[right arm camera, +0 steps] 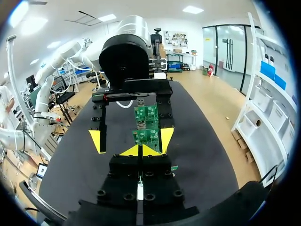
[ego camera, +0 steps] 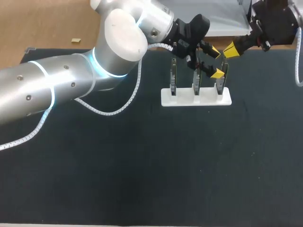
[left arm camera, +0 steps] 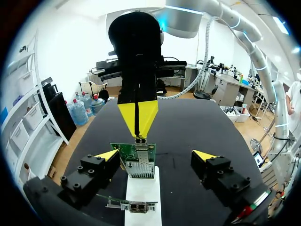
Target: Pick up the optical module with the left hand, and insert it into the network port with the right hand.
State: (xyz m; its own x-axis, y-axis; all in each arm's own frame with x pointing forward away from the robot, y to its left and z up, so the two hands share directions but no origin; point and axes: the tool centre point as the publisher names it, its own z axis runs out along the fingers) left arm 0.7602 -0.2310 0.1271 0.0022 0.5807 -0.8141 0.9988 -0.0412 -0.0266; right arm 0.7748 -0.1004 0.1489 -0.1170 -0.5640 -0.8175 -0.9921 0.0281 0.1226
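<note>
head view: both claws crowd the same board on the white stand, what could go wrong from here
1. The right claw, shut on what looks like the optical module, meets the end green board at its edge. A skewed push might bend the board or tip the white stand, which looks merely set on the table.
2. The left claw hangs open around that same board, close to the right claw. Either moving sideways could bump the other.

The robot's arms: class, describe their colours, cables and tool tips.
The left arm has silver tube segments, a rounded white joint cap, glowing blue rings and a white coiled cable. The left tool and right tool are black bolted blocks with yellow wedge tips.
</note>
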